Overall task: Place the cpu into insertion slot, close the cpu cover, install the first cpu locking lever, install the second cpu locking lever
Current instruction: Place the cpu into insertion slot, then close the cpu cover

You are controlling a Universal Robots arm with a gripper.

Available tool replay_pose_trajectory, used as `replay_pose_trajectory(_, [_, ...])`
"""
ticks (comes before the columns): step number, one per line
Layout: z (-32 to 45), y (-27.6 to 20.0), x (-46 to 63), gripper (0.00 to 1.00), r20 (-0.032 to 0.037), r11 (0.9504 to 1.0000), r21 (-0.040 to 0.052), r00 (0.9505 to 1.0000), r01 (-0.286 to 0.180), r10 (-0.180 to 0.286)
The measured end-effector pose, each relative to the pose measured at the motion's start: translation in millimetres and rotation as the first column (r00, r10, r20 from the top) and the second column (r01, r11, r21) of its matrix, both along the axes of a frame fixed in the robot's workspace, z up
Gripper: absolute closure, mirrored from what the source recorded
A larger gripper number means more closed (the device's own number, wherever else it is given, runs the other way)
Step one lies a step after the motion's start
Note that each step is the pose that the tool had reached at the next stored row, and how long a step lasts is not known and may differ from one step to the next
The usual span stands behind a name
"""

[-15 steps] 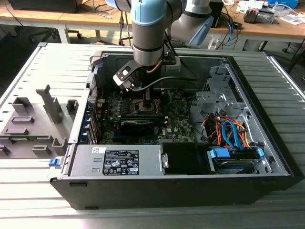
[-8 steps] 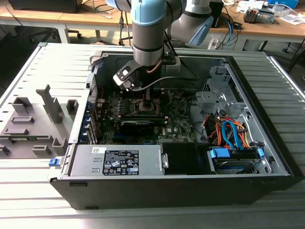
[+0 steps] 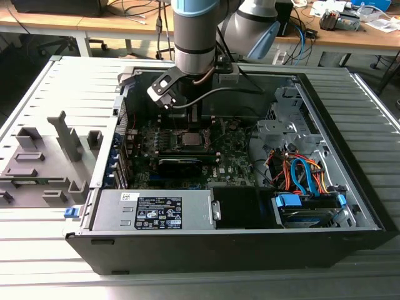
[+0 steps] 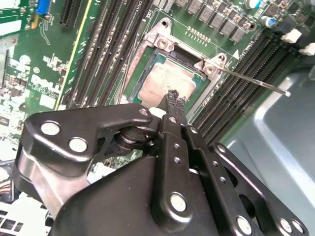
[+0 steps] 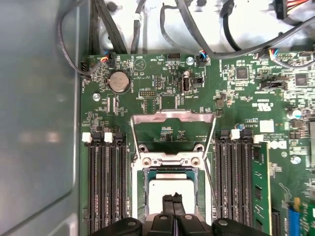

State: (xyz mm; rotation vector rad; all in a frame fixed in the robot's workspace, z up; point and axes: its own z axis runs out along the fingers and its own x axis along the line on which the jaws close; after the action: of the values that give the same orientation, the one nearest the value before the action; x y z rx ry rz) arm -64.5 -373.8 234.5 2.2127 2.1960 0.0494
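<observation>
A grey slatted bench [image 3: 37, 262] carries an open computer case [image 3: 250, 250], and in the exterior view a grey fixture [image 3: 44, 162] lies at nine o'clock of it. The arm [image 3: 195, 37] reaches down into the case from twelve o'clock, over the green motherboard [image 3: 231, 159]. In the first wrist view the cpu cover [image 5: 172, 116] stands flipped open, clear of the insertion slot [image 5: 172, 171]. The cpu [image 5: 170, 186] already sits flat in that slot, at ten o'clock of the case's middle in the exterior view. The gripper [image 5: 172, 198] hangs right over the chip. Its fingers [image 5: 168, 204] are pressed together with nothing between them, and I cannot tell whether they touch it. A thin lever [image 4: 256, 83] sticks out beside the slot, unlatched
</observation>
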Motion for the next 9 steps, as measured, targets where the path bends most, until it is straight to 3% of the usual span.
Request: replay_pose_trajectory(9, [4.3,0.0,0.0,0.89,0.0000,1.0000,0.0000,1.0000,0.000,0.000])
